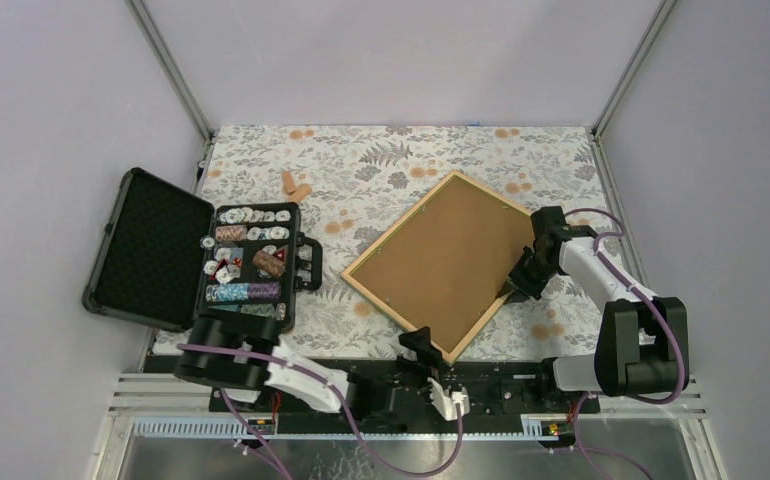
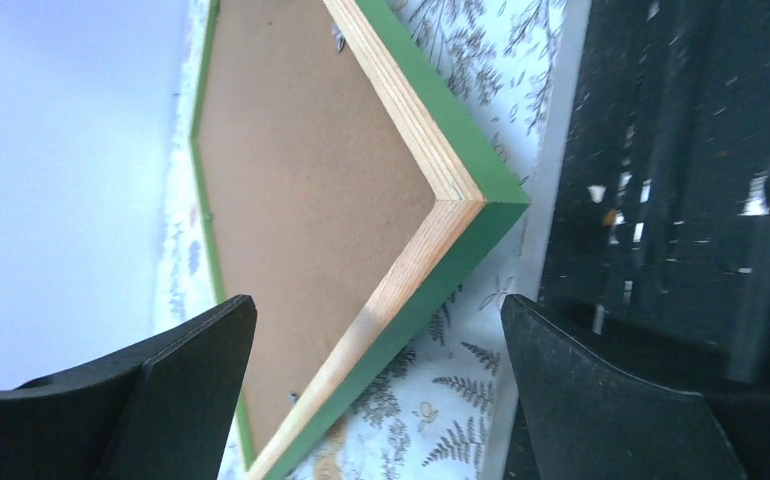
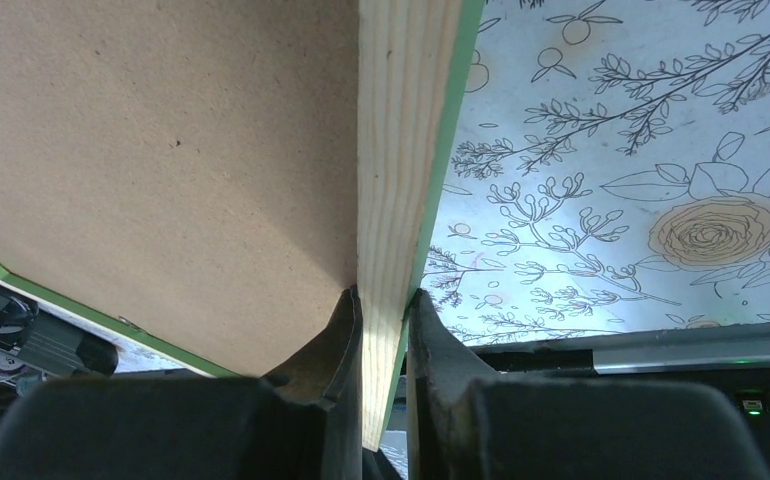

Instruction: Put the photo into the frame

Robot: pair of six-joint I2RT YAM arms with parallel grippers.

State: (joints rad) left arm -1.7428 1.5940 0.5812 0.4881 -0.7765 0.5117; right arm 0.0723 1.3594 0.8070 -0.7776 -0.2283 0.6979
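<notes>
The frame (image 1: 398,228) lies back-up and turned diagonally on the floral cloth, its light wood rim around a brown backing board (image 1: 441,258). My right gripper (image 1: 517,283) is shut on the frame's right edge. In the right wrist view the fingers (image 3: 341,330) pinch the wood edge (image 3: 401,150), one on the board side and one on the green face. My left gripper (image 1: 423,350) stands wide open just short of the frame's near corner (image 2: 423,130), holding nothing (image 2: 376,305). The photo is not in view.
An open black case of poker chips (image 1: 251,262) sits at the left, its lid (image 1: 151,250) folded outward. Two small tan pieces (image 1: 294,184) lie on the cloth behind it. Metal posts and grey walls close in the table.
</notes>
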